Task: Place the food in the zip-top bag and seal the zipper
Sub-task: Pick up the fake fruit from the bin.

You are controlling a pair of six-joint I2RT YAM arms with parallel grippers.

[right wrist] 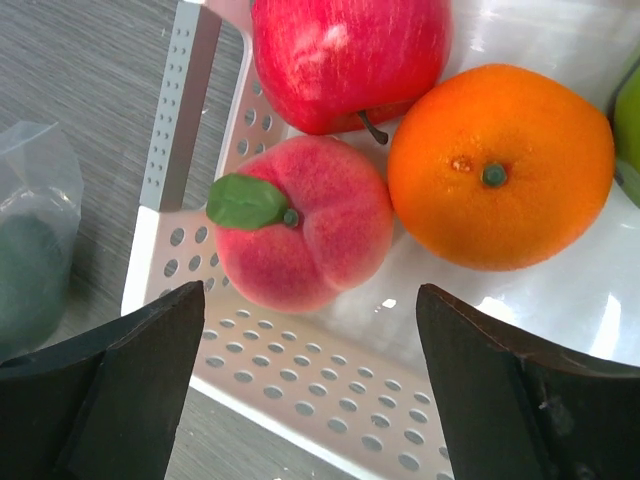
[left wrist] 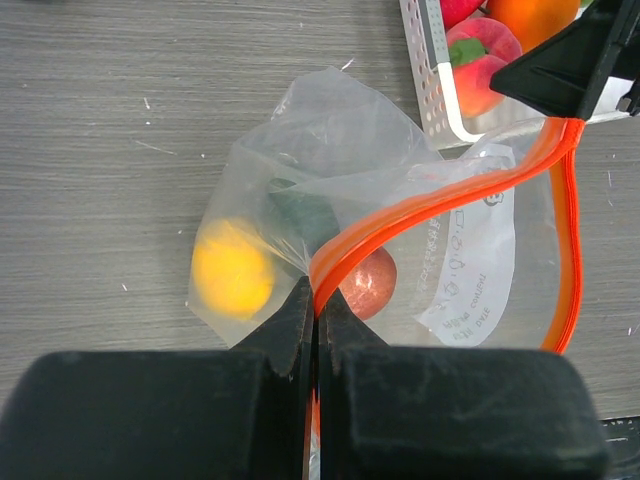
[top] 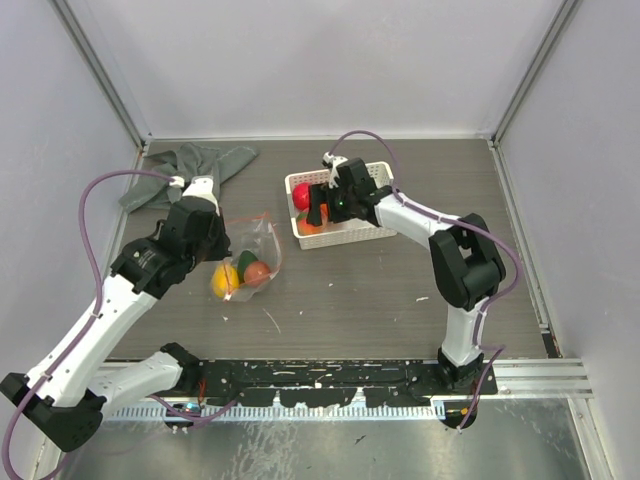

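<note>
The clear zip-top bag [top: 255,250] lies left of centre, holding a yellow fruit [left wrist: 232,270], a dark brown-red fruit [left wrist: 368,283] and a dark green one [left wrist: 305,215]. My left gripper [left wrist: 316,300] is shut on the bag's orange-red zipper strip [left wrist: 430,205], which curves open to the right. My right gripper [right wrist: 310,340] is open, its fingers over the inside of the basket, just short of a peach [right wrist: 310,235]. A red apple [right wrist: 345,55], an orange [right wrist: 500,165] and a green fruit [right wrist: 628,110] lie beside the peach. The slider end is not visible.
The white perforated basket [top: 375,232] stands at the back centre, right of the bag. A grey cloth [top: 190,165] lies crumpled at the back left. Grey walls close in the table on three sides.
</note>
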